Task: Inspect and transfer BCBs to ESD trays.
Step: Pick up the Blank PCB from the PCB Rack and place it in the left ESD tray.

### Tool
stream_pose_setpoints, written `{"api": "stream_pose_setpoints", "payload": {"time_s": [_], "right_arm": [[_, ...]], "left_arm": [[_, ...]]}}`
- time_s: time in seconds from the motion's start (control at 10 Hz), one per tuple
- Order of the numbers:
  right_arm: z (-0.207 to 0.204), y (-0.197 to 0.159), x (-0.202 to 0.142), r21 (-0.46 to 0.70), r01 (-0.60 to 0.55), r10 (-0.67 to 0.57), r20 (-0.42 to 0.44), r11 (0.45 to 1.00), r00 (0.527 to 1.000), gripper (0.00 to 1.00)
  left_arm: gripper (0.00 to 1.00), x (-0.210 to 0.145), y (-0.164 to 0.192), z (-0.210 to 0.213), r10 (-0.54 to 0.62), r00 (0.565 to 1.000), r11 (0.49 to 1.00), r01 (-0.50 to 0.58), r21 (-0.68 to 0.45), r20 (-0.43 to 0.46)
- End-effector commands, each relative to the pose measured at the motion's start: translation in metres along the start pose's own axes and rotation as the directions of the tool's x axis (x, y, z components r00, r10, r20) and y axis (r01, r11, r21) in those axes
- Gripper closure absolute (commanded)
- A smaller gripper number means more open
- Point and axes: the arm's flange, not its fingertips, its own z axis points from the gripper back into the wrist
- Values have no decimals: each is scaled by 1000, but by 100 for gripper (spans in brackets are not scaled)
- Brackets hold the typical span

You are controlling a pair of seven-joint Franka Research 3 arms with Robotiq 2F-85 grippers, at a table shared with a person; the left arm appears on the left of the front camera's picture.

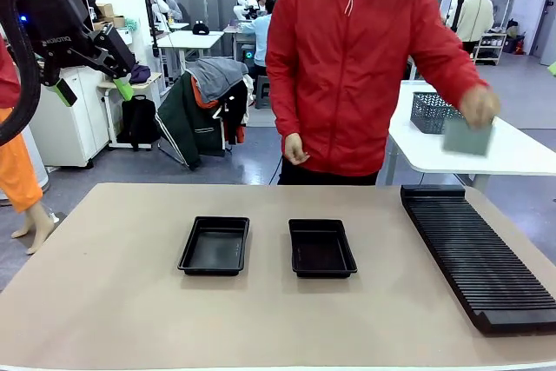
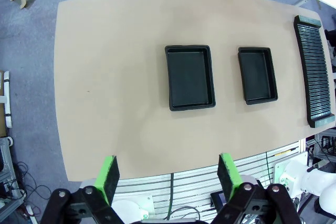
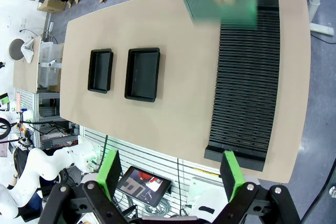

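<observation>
Two empty black ESD trays lie side by side mid-table, the left tray [image 1: 215, 246] and the right tray [image 1: 321, 248]. The person in a red jacket holds one green BCB [image 1: 467, 137] in a hand above the table's far right; it is motion-blurred. From the right wrist view that BCB [image 3: 223, 8] hovers over the far end of the rack. My left gripper [image 1: 92, 89] hangs open high at the upper left, far from the trays. Its own view, from high above, shows the gripper [image 2: 168, 177] open and both trays [image 2: 190, 77] [image 2: 257, 75] below. My right gripper [image 3: 170, 174] is open and empty, high over the table's near edge.
A long black ribbed rack [image 1: 479, 254] runs along the table's right side. A grey mesh basket [image 1: 432, 112] stands on the white table behind. The person's other hand [image 1: 295, 149] hangs by the far edge. Bare tabletop [image 1: 113, 301] spreads around the trays.
</observation>
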Motion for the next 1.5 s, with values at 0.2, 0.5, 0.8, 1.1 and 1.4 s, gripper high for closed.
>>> {"api": "stream_pose_setpoints", "payload": {"time_s": [0.2, 0.5, 0.8, 1.1, 1.4], "right_arm": [[1, 1, -1, 0, -1, 1, 2, 1000, 1000, 0], [1, 1, -1, 0, -1, 1, 2, 1000, 1000, 0], [1, 1, -1, 0, -1, 1, 2, 1000, 1000, 0], [1, 1, -1, 0, -1, 1, 2, 1000, 1000, 0], [1, 1, -1, 0, -1, 1, 2, 1000, 1000, 0]], "left_arm": [[0, 0, 1, 1, 6, 1000, 1000, -6, 2, 3], [0, 0, 1, 1, 6, 1000, 1000, -6, 2, 3], [0, 0, 1, 1, 6, 1000, 1000, -6, 2, 3], [0, 0, 1, 1, 6, 1000, 1000, -6, 2, 3], [0, 0, 1, 1, 6, 1000, 1000, -6, 2, 3]]}}
